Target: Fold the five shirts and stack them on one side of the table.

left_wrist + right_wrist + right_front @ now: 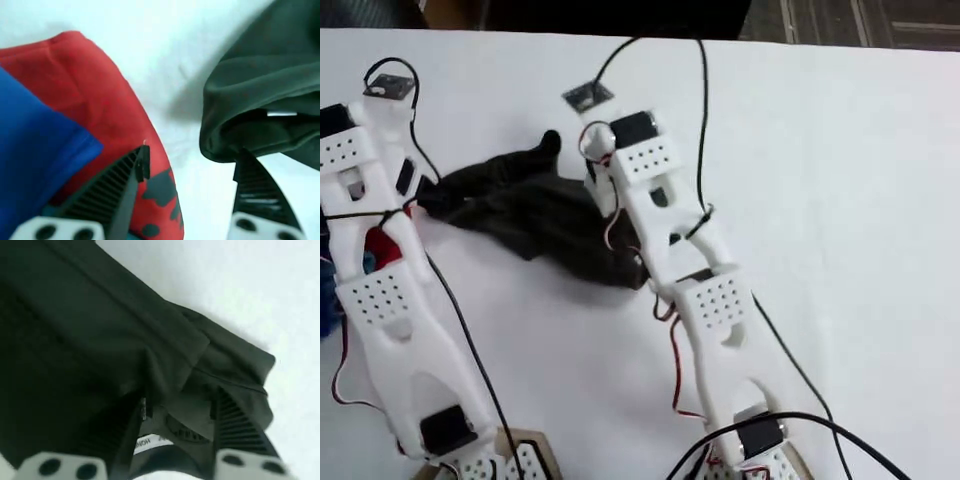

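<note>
While the high view has the crumpled black cotton shirt (535, 215) lying unfolded on the white desk (840, 150) between the two arms, I judge the task well short of done. From the left wrist view, a folded blue shirt (35, 145) lies on a red printed shirt (100, 100) as a started stack, and the left tool (192, 157) gapes wide, empty, between that stack and the black shirt's edge. From the right wrist view, the right tool (182, 400) stands wide astride the black shirt's labelled collar, not yet gripping it.
</note>
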Controlling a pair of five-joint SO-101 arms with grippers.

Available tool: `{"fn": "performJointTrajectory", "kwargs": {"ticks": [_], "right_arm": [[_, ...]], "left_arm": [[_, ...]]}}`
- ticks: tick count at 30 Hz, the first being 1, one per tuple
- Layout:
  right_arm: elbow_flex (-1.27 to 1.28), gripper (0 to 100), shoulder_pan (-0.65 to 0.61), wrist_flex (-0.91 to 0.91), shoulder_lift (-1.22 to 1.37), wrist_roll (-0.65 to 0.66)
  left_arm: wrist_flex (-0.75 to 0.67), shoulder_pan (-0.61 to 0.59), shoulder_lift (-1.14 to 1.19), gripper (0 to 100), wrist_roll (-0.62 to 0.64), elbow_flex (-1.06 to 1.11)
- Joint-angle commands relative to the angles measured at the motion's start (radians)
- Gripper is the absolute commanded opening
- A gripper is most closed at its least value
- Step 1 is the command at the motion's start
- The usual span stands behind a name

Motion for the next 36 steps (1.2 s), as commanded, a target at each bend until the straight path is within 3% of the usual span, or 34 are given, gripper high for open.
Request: {"fn": "performJointTrajectory", "kwargs": {"ticks": [1, 30, 34, 36], "right_arm": [[-0.005, 19.7, -0.004, -0.042, 0.025, -0.006], [-0.184, 17.1, -0.016, -0.025, 0.168, -0.008], [-0.210, 0.5, -0.013, -0.021, 0.166, -0.006], [-0.259, 3.3, -0.008, -0.010, 0.166, -0.006]], "left_arm": [[0.018, 0.002, -0.014, 29, -0.002, -0.001], [0.017, 0.005, -0.014, 29, -0.002, -0.001], [0.017, 0.005, -0.014, 29, -0.002, -0.001], [0.017, 0.005, -0.014, 29, -0.002, -0.001]]}}
